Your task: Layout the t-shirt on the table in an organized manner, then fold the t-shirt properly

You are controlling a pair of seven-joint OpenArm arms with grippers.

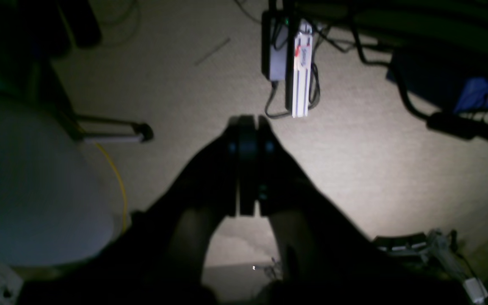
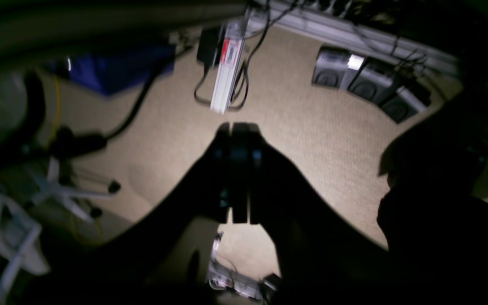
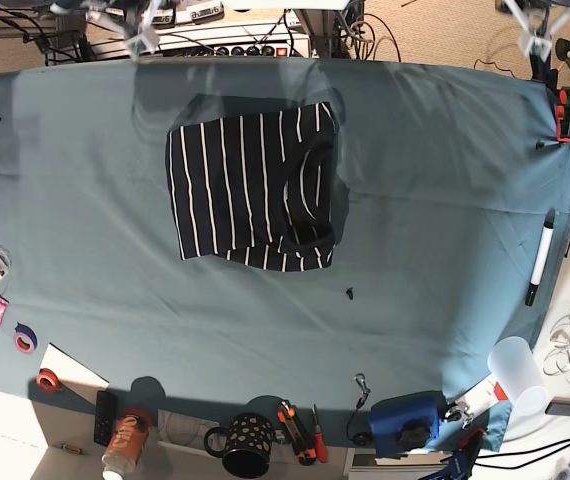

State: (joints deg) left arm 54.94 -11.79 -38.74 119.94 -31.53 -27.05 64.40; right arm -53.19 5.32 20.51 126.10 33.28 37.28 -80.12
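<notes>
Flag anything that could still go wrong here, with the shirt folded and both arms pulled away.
1. The t-shirt lies folded, but its lower right corner looks bunched and uneven; it might count as untidy.
2. Both wrist views show only floor beyond the table, so the left gripper and right gripper, both shut, would likely need a long move to correct it.

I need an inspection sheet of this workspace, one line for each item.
Surface: table under teal cloth, small black marks.
Job's things: t-shirt folded into a compact rectangle, lying flat.
Clutter: mug, bottle, tape rolls, marker, cup, all near the edges.
Grippers: left claw shut, empty; right claw shut, empty; both over floor.
Cables: around power strip; yellow cable.
Surroundings: beige carpet.
</notes>
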